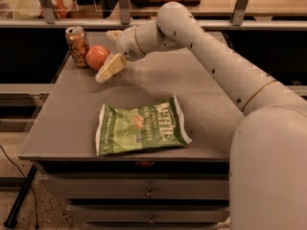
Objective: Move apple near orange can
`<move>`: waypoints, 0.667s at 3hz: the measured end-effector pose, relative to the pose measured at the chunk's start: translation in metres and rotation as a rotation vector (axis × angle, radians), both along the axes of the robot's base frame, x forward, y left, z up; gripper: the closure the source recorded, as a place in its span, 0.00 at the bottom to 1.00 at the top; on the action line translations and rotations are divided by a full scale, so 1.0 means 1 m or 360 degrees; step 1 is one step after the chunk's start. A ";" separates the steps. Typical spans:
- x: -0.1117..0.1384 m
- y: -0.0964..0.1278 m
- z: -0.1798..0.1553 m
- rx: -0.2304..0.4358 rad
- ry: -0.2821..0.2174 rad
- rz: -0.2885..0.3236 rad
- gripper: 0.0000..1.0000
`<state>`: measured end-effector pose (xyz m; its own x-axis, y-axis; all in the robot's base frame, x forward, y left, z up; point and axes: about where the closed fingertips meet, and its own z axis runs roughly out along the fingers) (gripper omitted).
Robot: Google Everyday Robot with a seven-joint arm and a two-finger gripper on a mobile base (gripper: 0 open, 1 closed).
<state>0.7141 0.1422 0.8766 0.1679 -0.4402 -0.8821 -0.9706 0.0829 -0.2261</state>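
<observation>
The red-orange apple (97, 57) rests on the grey table (72, 114) at its far left, touching or almost touching the orange can (77, 46), which stands upright just to its left. My gripper (106, 54) is right beside the apple on its right side. It is open: one pale finger (111, 67) slants down in front of the apple and the other (114, 34) shows behind it. The fingers still flank the apple's right half loosely.
A green chip bag (139, 126) lies flat on the near middle of the table. Shelving and a rail run behind the table's far edge. Drawers (148, 191) sit below the front edge. My arm (216, 66) spans the right half.
</observation>
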 end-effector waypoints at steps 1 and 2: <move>0.000 0.000 0.000 -0.0001 0.0000 0.0000 0.00; 0.011 -0.017 0.014 -0.0057 -0.0086 -0.0045 0.00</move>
<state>0.7254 0.1255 0.8902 0.2019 -0.4768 -0.8555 -0.9542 0.1011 -0.2815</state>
